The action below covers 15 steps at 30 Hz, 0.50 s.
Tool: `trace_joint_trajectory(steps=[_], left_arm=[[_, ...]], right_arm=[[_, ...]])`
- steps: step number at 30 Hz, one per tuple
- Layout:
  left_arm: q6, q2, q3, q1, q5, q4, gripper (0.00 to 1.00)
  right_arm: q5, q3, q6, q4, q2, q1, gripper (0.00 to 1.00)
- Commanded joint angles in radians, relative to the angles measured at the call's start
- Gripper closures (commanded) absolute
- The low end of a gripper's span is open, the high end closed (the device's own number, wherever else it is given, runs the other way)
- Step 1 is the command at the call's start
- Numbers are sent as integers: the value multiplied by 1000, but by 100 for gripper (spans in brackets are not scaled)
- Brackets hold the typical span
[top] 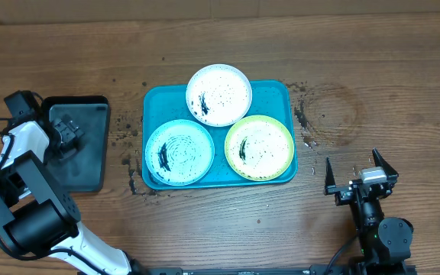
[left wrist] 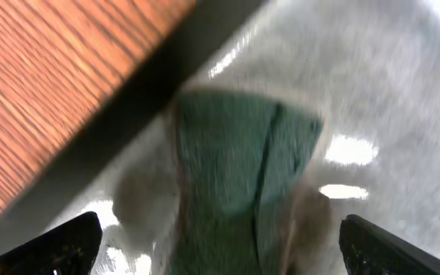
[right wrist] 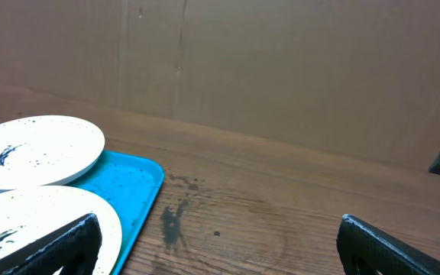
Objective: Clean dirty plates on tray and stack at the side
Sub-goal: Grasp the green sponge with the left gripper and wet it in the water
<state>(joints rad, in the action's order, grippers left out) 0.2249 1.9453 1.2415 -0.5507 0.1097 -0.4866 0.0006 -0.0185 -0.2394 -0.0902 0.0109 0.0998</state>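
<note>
Three speck-flecked plates lie on the turquoise tray (top: 157,103): a white-rimmed plate (top: 218,94) at the back, a light blue one (top: 179,152) front left, a yellow-green one (top: 260,147) front right. My left gripper (top: 65,132) hangs over the black tray (top: 82,166), far left of the plates. In the left wrist view its fingers (left wrist: 220,248) are open, either side of a green sponge (left wrist: 239,172) lying in that tray. My right gripper (top: 361,178) is open and empty over the table, right of the turquoise tray. The right wrist view shows its open fingers (right wrist: 218,244), two plates (right wrist: 37,149) and the tray's corner (right wrist: 140,183).
Dark crumbs and smears dot the wood around the turquoise tray, mostly at its left edge (top: 128,130) and right of it (top: 305,118). A stain (right wrist: 174,218) lies on the table ahead of the right gripper. A brown wall (right wrist: 281,69) closes the back.
</note>
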Motion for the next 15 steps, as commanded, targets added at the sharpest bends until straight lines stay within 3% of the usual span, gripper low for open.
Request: trace_joint_trajectory(steps=[1, 6, 15], left_arm=[[-12, 13, 17, 0, 28, 41, 2], [-13, 13, 17, 1, -19, 99, 11], [-12, 14, 0, 1, -135, 122, 18]], right_arm=[[6, 10, 7, 6, -8, 3, 0], [6, 10, 7, 6, -8, 3, 0], [6, 10, 7, 6, -8, 3, 0]])
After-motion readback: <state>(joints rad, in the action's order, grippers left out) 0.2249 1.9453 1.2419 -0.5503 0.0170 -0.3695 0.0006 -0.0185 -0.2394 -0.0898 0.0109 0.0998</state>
